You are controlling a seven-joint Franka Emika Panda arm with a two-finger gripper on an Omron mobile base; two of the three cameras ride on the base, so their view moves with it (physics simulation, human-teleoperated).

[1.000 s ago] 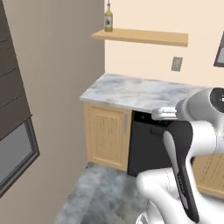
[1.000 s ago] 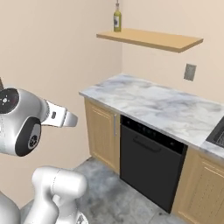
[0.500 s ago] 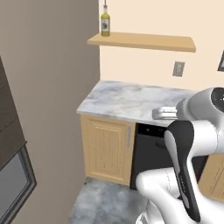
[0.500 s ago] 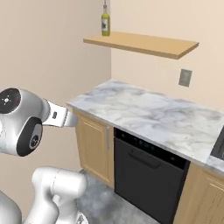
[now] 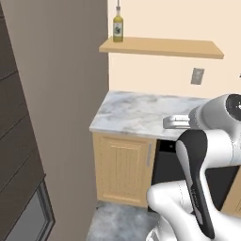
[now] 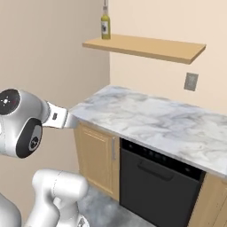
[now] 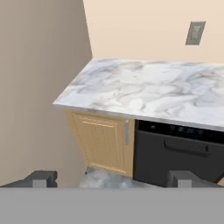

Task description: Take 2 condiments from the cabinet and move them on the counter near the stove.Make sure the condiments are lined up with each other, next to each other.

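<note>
1. Jaws state: in the hand view the two dark fingertips [image 7: 41, 178] stand well apart with nothing between them. The jaws are wide open and empty.
2. Task item location: one olive-green bottle [image 5: 117, 26] stands upright at the left end of the wall shelf [image 5: 162, 47], close to the shelf's left edge and beside the tan side wall [image 5: 66, 103]. A second condiment cannot be made out in these pictures.
3. Hazard, tipping: the bottle is slim and tall with a narrow neck. In my judgement, a contact high on the neck or a sideways approach could topple it off the shelf's left or front edge.
4. Hazard, wall contact: the bottle stands near the corner where the side wall meets the back wall. An approach from the left has little room; the hand could strike the wall before the jaws straddle the bottle.
5. Hazard, reach: the shelf sits high above the table [image 6: 146, 119], while the arm is folded low near the base. A long upward extension is likely needed, which may reduce positioning accuracy.
6. Open room: the shelf is bare to the right of the bottle, giving free space for a front or right-side approach.
7. Table edges: the marble table is bare, with a left edge against the side wall and a front edge above the dark dishwasher [image 6: 153, 181]. The stove cannot be seen here.
</note>
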